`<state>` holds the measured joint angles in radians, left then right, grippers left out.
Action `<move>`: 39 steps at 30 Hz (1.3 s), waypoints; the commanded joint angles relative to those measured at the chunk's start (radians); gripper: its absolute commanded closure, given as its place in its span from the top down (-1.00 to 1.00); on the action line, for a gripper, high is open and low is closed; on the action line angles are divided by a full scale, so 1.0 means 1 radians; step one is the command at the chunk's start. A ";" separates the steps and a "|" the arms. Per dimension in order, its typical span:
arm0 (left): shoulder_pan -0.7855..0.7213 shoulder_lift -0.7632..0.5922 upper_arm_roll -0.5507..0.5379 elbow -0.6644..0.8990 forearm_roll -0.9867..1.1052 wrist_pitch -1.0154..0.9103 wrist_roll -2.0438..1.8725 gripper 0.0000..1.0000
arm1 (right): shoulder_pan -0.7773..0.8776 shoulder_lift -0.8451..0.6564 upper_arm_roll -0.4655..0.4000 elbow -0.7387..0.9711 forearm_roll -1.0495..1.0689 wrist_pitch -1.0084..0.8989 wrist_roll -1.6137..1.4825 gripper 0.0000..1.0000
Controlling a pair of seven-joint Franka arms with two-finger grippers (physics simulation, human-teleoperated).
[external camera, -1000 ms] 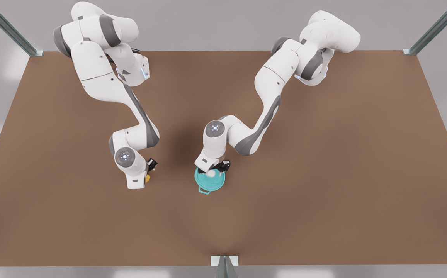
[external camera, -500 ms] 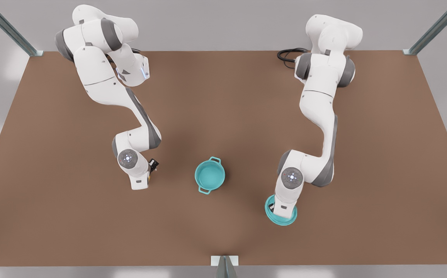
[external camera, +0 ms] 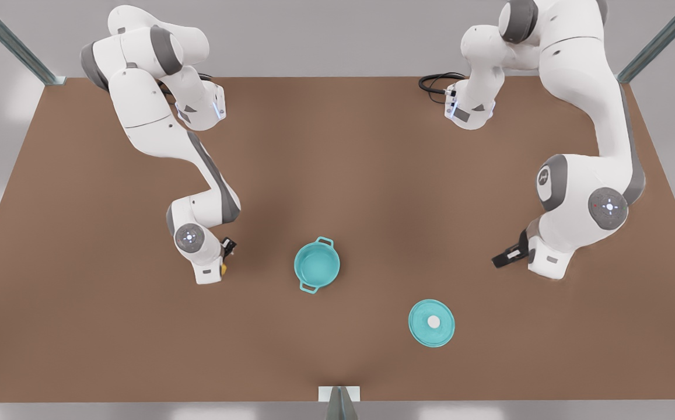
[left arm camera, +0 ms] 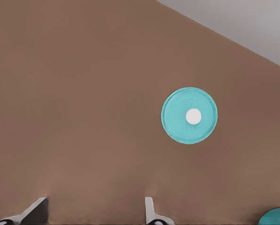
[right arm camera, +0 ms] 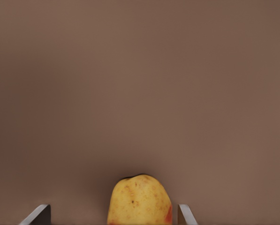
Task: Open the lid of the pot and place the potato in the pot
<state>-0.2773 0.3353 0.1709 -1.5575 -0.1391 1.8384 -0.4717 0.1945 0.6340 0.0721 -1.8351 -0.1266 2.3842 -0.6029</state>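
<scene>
Lying off the open pot [external camera: 317, 265], the lid [external camera: 432, 322] marks step one done, left gripper [external camera: 505, 257] spread nearby, while right gripper [external camera: 226, 258] straddles the ungrasped potato [right arm camera: 140, 200], fingers spread.

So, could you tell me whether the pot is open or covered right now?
Open. The pot shows its bare teal inside, and the pot lid lies flat on the table, apart from it, toward the front view's right.

The potato [right arm camera: 140, 200] lies on the brown table [right arm camera: 140, 84], yellow with reddish spots, between the right gripper's [right arm camera: 112, 213] 2 fingertips [right arm camera: 38, 213], which stand wide apart, clear of it on both sides.
</scene>
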 commanded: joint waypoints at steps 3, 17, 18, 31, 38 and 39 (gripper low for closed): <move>-0.030 -0.051 -0.007 -0.069 -0.016 0.030 0.542 1.00 | -0.001 0.004 0.000 0.000 -0.001 0.013 -0.046 1.00; -0.033 -0.015 -0.008 -0.010 -0.045 0.036 0.550 1.00 | 0.000 0.015 -0.002 0.014 -0.007 0.033 -0.049 0.21; -0.034 -0.010 -0.008 -0.009 -0.043 0.039 0.548 1.00 | 0.000 0.015 -0.002 0.013 -0.007 0.032 -0.049 0.15; -0.082 -0.009 -0.005 -0.006 -0.020 0.030 0.528 1.00 | 0.011 -0.065 0.028 0.016 -0.005 -0.013 -0.064 0.04; -0.080 0.007 -0.004 -0.006 -0.022 0.030 0.527 1.00 | 0.060 -0.106 0.040 0.022 0.005 -0.036 -0.057 0.04; -0.079 0.008 -0.004 -0.006 -0.022 0.030 0.527 1.00 | 0.071 -0.108 0.040 0.030 0.007 -0.036 -0.054 0.04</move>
<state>-0.3568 0.3434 0.1671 -1.5637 -0.1627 1.8692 0.0044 0.2640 0.5294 0.1117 -1.8054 -0.1201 2.3627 -0.6630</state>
